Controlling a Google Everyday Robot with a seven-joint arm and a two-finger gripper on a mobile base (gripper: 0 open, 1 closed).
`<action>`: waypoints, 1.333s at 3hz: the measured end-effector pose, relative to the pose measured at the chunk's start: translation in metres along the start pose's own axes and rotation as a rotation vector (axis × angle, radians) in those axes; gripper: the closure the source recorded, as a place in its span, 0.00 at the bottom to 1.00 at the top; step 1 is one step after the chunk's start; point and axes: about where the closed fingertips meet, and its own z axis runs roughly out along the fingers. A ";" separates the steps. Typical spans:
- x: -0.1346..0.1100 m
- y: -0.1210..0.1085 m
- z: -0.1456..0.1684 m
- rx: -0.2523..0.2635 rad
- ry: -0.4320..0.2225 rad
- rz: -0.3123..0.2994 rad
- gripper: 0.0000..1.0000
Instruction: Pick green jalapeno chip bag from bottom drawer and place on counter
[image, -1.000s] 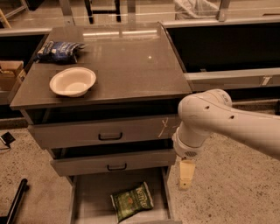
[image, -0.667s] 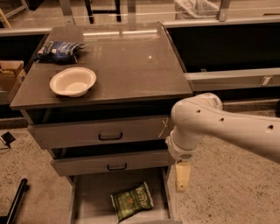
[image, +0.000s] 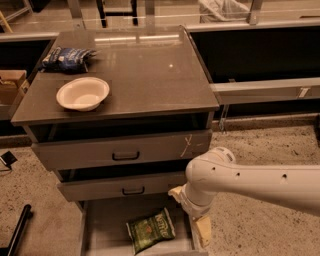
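Green jalapeno chip bag (image: 151, 231) lies flat on the floor of the bottom drawer (image: 107, 225), right of centre, with its logo patch facing up. The drawer is pulled out, and nothing is touching the bag. Claw (image: 202, 231) hangs point-down from the white arm (image: 250, 180) at the drawer's right-hand edge, just beside the bag but clear of it. It is wide open. Step in hand, by my reading: the approach to the pick, with descent under way and the grasp not yet made. The next move looks to need a short shift left to bring the claw over the bag's middle, then a drop to the drawer floor and a close on the crinkly foil. The bag lies flat, so the grip will likely have to pinch up a fold. The overhanging middle drawer (image: 120, 186) leaves little headroom, so the lift should come out forwards before it rises. Worktop (image: 145, 75) has free room to the right of the white bowl (image: 83, 93) and the dark blue chip bag (image: 67, 57). Compared with 0.7 s ago, the arm's rounded joint has dropped from the level of the top drawer (image: 125, 150) to the level of the middle one. The claw has sunk with it towards the bottom drawer's rim. Bag, bowl and blue bag are unmoved.
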 end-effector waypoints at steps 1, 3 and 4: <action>0.004 0.001 0.000 -0.008 -0.002 0.026 0.00; -0.027 -0.113 0.086 0.038 -0.287 -0.031 0.00; -0.036 -0.121 0.154 0.030 -0.397 -0.074 0.00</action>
